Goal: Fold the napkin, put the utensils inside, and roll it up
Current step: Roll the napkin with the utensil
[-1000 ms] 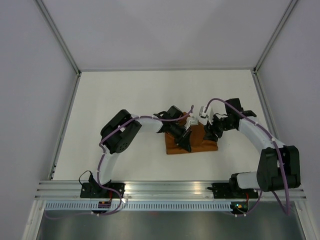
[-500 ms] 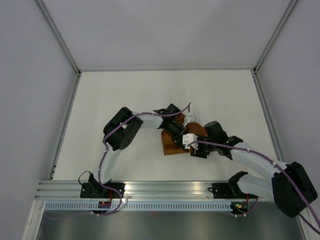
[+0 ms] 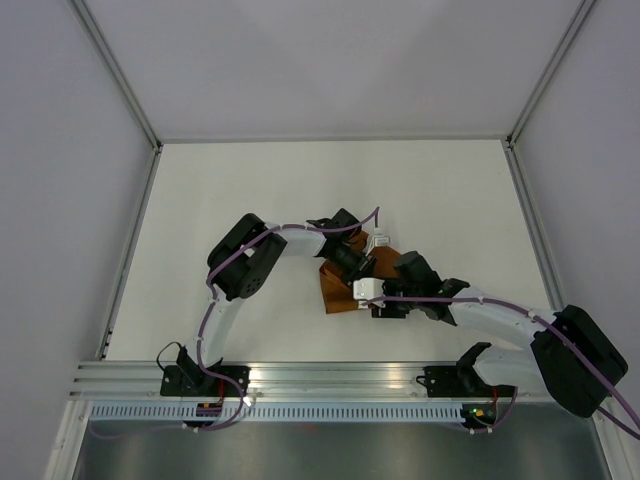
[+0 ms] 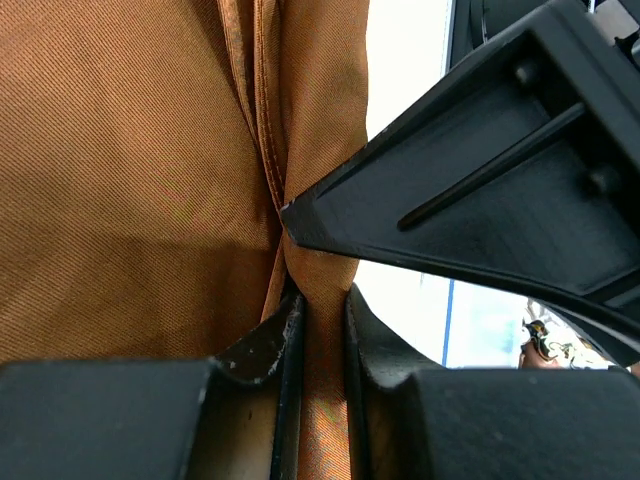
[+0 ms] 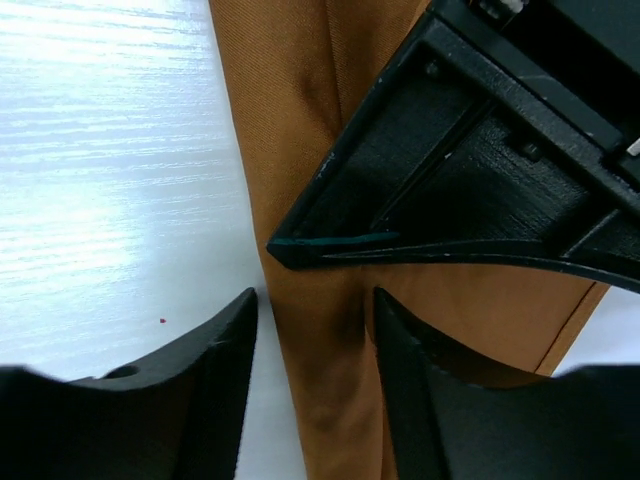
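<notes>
1. Rust-orange napkin (image 3: 337, 292) lies partly folded, with broad flat areas still spread out, on the white surface (image 3: 250, 190), near the middle.
2. My left hand (image 4: 318, 330) is clamped on a hemmed ridge of the cloth. Its wrist view shows fabric squeezed into the thin slot between its fingers.
3. My right hand (image 5: 315, 320) has its jaws apart, straddling a strip of the napkin on the near side. White shows between one finger and the cloth, so I read it as not gripping.
4. I see no utensils in any view, and I cannot tell whether they are wrapped inside.
5. The biggest risk, as I judge it, is that the two hands are nearly touching, each one's finger filling the other's camera. A small sideways move could knock them together or trap one finger under the other.
6. If the right hand closes off-centre it may catch only one layer. Pulling then would drag the fold open rather than tighten it.
7. The fabric looks glossy, so I expect it to slip from a shallow pinch.
</notes>
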Available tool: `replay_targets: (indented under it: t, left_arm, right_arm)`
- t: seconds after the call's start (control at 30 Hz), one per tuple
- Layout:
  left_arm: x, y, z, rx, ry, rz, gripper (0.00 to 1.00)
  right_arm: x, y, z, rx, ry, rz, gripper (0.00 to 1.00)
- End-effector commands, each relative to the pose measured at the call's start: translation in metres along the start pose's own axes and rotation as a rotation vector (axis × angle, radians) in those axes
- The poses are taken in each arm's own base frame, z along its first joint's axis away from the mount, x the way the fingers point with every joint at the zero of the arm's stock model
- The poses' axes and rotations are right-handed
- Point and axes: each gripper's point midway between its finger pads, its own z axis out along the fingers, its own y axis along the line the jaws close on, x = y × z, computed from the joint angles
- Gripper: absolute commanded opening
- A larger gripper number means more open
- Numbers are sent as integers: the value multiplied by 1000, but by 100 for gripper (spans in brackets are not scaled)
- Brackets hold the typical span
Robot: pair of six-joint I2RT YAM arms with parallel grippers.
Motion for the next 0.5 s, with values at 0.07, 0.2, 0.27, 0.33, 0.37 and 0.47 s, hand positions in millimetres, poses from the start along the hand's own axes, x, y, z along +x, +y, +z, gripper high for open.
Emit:
replay_targets:
  t: [0.07,0.2,0.27,0.33,0.37,0.47]
  left_arm:
    - [44,44,5,-159,98,-141,18]
    - [37,41,1,-169,82,-131,30]
    - [33,40,-3,-173,67,-125,37]
    - [22,34,-8,-183,33,-129,42]
    - [17,33,-13,-180,16,-130,42]
    - [-2,23,-25,-171,-45,-120,44]
  right_arm:
    - [2,-2,5,4,16,11,50]
    - [4,3,7,-36,34,20,37]
    - [7,9,8,-67,45,27,29]
    - [8,12,10,-89,49,32,26]
    - [9,16,10,-108,53,33,25]
    - [11,24,12,-162,64,47,22]
